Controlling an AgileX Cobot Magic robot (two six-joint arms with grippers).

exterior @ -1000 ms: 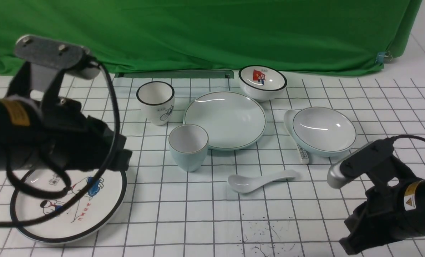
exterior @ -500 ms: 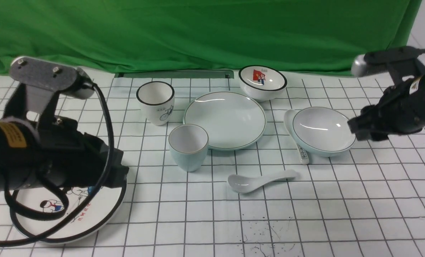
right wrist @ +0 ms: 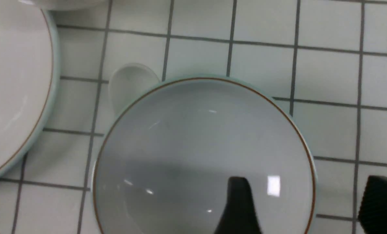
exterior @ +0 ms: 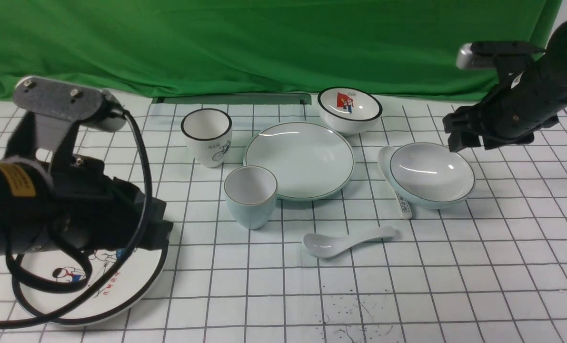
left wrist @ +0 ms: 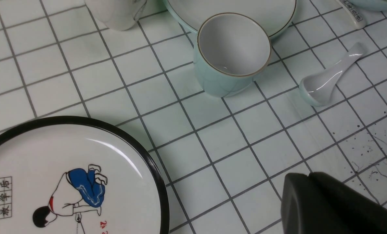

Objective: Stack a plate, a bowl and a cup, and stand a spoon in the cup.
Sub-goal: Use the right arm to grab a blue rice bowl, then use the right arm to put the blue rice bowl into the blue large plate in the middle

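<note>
Bowl (exterior: 431, 174) sits right of centre on your table (exterior: 454, 267), with plate (exterior: 299, 159) at centre and cup (exterior: 251, 195) and spoon (exterior: 345, 240) below it. Your right tool (right wrist: 307, 182) stands open, one finger over the bowl's inside, one outside its rim. Your left tool (left wrist: 307, 182) is closed.

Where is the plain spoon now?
In the front view the plain spoon lies just right of centre, nearer the robot than the plate, sideways between the cup and the bowl.
</note>
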